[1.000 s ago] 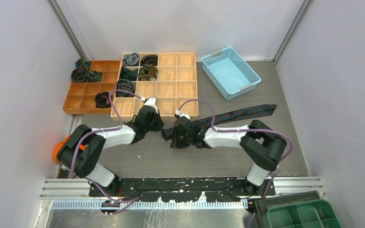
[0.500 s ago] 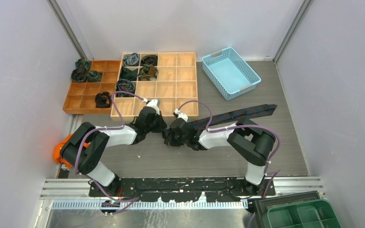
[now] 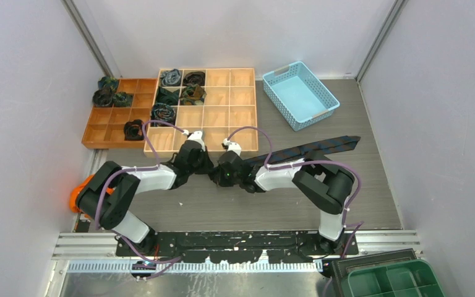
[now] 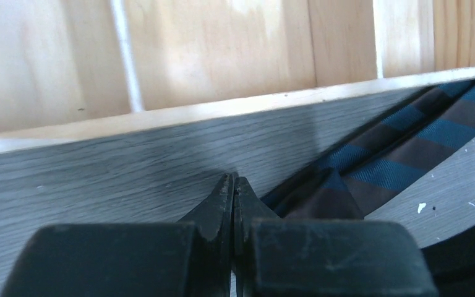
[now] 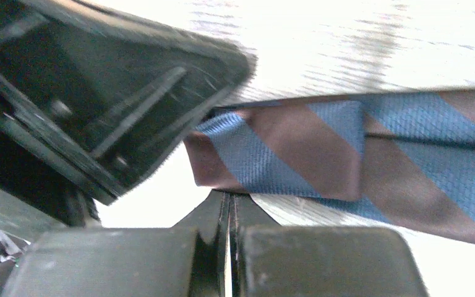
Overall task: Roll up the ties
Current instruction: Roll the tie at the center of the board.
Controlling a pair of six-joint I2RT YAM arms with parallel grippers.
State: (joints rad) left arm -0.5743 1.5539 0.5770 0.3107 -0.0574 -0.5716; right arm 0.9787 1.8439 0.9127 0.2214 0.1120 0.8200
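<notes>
Left end effector (image 4: 234, 180), right end effector (image 5: 229, 197) pinched closed; pale tray (image 3: 241, 96) holds rolled ties (image 3: 172, 77).

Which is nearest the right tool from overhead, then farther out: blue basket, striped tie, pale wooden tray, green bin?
1. The striped tie, right beside the right tool.
2. The pale wooden tray, just behind it.
3. The blue basket, back right.
4. The green bin, front right corner.

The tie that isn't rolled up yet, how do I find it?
On the grey table, beside the blue basket, a long tie lies flat. It is striped blue and brown, while the other ties sit coiled in wooden trays.
</notes>
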